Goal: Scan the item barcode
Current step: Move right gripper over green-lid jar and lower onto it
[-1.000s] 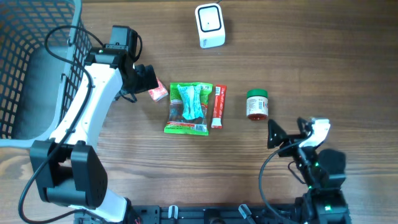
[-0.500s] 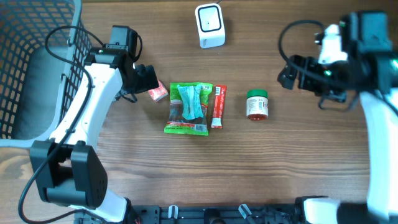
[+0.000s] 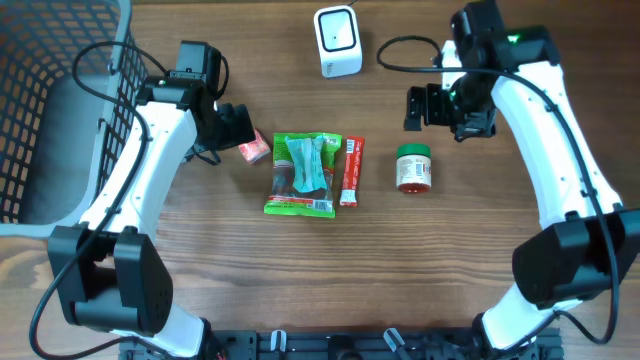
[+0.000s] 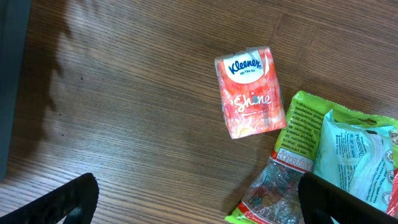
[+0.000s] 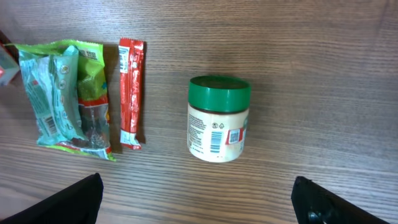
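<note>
The left gripper (image 3: 238,125) hangs open by the tissue pack (image 3: 254,150), and the right gripper (image 3: 421,108) is open near the jar (image 3: 412,168). The scanner (image 3: 337,40) stands at the table's (image 3: 450,260) far edge.

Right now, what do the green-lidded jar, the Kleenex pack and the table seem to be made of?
Jar: smooth green lid, probably plastic; body hidden under a printed label. Kleenex pack: thin printed film, likely plastic, slightly shiny. Table: matte wood or wood-look laminate, by its grain lines.
</note>
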{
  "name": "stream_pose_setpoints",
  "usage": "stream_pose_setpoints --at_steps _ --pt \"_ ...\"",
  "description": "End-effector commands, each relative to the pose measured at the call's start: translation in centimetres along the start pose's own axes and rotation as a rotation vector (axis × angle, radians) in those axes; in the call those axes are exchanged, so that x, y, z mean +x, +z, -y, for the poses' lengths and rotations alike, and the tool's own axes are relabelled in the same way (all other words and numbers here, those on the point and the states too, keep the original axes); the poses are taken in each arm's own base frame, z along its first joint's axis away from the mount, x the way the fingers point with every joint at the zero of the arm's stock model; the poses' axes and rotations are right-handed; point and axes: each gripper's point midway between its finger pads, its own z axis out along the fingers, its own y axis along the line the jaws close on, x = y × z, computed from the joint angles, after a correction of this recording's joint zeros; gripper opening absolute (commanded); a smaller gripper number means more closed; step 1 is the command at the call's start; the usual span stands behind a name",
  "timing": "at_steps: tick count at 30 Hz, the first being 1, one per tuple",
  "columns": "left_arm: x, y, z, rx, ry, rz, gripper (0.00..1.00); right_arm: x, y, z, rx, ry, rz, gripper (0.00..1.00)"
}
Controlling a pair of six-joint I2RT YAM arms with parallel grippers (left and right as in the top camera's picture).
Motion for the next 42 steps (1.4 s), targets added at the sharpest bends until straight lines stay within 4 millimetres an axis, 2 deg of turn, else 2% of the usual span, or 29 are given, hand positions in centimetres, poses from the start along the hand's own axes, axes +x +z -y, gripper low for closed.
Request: stream_pose_setpoints --at_steps 1,5,9,12,15,18,22,26,31,36,42 --pt "-0.5 -0.8 0.1 0.011 0.009 0.024 1.00 0.0 1.6 0.5 0.027 -0.012 -0.028 0.98" --pt "-0.5 -0.8 0.1 0.011 0.009 0.024 1.00 0.7 4.5 1.1 0.032 -0.008 -0.054 0.98" --pt "-0.5 -0.8 0.1 0.012 0.009 0.024 1.00 1.4 8.8 1.9 0.031 -0.011 -0.048 0.98" --pt "-0.5 -0.8 0.1 0.011 0.009 0.024 1.00 2.0 10.8 2.4 0.031 -0.013 -0.048 0.98" --pt "-0.5 -0.8 0.1 0.012 0.009 0.024 1.00 1.6 10.9 2.7 0.053 -0.025 -0.030 0.98" --pt "-0.5 -0.8 0.1 0.011 0.009 0.024 1.00 0.5 9.9 2.3 0.044 -0.038 0.001 0.98" --pt "-0.5 -0.8 0.1 0.011 0.009 0.024 1.00 -0.5 9.8 2.1 0.036 -0.044 0.041 0.98" --pt "-0.5 -0.8 0.1 0.011 0.009 0.024 1.00 -0.5 10.0 2.1 0.036 -0.047 0.042 0.98" --pt "-0.5 -0.8 0.1 0.012 0.009 0.024 1.00 -0.4 11.7 1.0 0.031 -0.083 0.047 0.98" --pt "-0.5 -0.8 0.1 0.011 0.009 0.024 1.00 -0.4 14.6 1.5 0.099 -0.100 0.030 0.98" --pt "-0.5 -0.8 0.1 0.011 0.009 0.024 1.00 -0.1 14.6 1.5 0.101 -0.101 0.021 0.89"
